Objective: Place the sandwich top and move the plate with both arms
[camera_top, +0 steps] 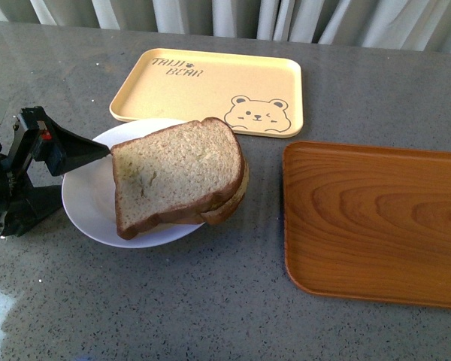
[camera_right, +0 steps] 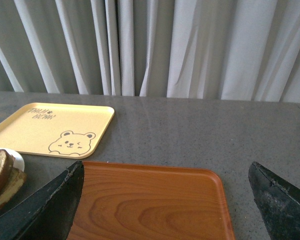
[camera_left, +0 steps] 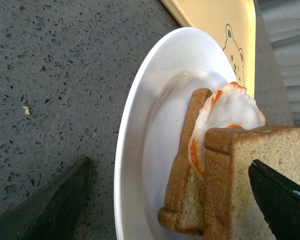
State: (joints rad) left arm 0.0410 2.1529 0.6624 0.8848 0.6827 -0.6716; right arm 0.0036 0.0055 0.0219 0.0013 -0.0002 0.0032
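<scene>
Bread top (camera_top: 177,171) lies over the egg (camera_left: 230,107) on the plate (camera_top: 86,207), just right of the left gripper (camera_left: 169,162), which is spread wide and empty; right gripper (camera_right: 165,165), likewise spread and empty, is well apart.

Tan sandwich top (camera_top: 177,173) atop egg (camera_left: 230,110), on white plate (camera_top: 86,204)

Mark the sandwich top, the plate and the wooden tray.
sandwich top (camera_top: 173,173), front view, middle of pale face.
plate (camera_top: 84,201), front view, bare left rim.
wooden tray (camera_top: 376,218), front view, middle of floor.

Glossy plate (camera_top: 86,207), wood-grain tray (camera_top: 376,218)
</scene>
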